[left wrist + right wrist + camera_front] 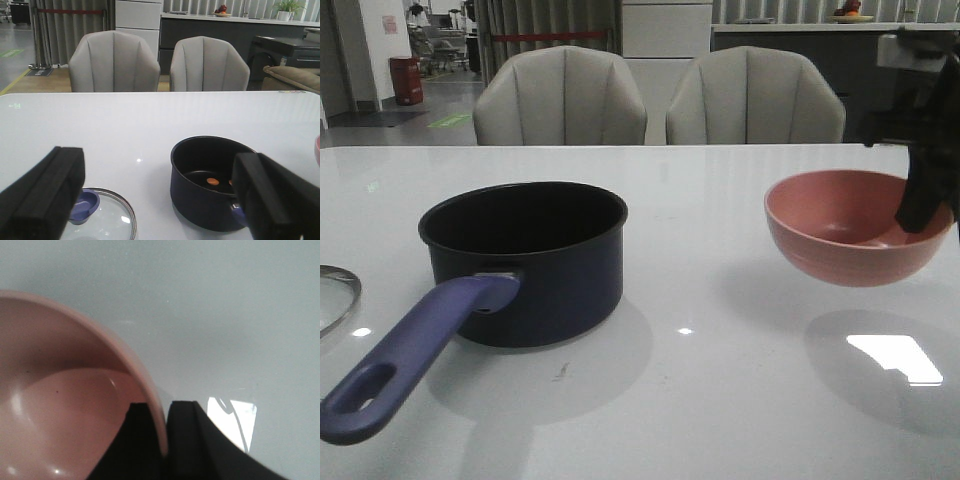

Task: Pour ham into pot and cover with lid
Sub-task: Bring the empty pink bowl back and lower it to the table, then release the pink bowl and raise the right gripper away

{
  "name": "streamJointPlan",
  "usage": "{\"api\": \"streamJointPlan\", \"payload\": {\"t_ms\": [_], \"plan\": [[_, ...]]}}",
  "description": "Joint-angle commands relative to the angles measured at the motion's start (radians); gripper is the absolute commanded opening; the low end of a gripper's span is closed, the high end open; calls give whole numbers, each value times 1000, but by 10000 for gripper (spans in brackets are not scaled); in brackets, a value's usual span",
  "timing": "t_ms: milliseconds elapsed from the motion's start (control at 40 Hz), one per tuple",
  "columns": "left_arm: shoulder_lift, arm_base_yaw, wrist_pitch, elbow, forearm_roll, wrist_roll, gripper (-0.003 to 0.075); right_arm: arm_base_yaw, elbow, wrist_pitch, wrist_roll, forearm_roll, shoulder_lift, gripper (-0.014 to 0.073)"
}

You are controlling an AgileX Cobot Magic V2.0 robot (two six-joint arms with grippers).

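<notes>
Right gripper (162, 440) clamped on pink bowl (850, 228) rim, bowl empty, held above table right side. Ham (213, 181) inside pot (525, 262), left-centre. Left gripper (160, 200) open above lid (107, 217), far left.

Right gripper (165, 440) pinched tight on the pink bowl's (840, 225) rim, holding it up off the table; left gripper (160, 200) wide open, holding nothing.

Front, left-wrist views share pot (525, 262); right wrist close overhead.
</notes>
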Motion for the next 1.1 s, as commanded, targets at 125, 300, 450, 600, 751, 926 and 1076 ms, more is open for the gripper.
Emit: {"api": "streamJointPlan", "payload": {"t_ms": [125,300,450,600,751,926,1076], "plan": [[20,-9,-73,-24,-8,-2,637,-6,-135,74,-12,15,61,169],[20,-9,-73,-24,-8,-2,637,-6,-171,79,-12,14,104,314],[20,-9,-73,-24,-8,-2,637,-6,-173,55,-13,-1,110,417],[20,-9,-73,-24,-8,-2,637,-6,-171,48,-83,-16,74,422],[20,-9,-73,-24,-8,-2,637,-2,-134,7,-178,25,-32,422],[20,-9,-73,-24,-8,-2,637,22,-21,-128,-292,161,-205,422],[20,-9,-73,-24,-8,-2,637,64,119,-274,-313,196,-383,422]]}}
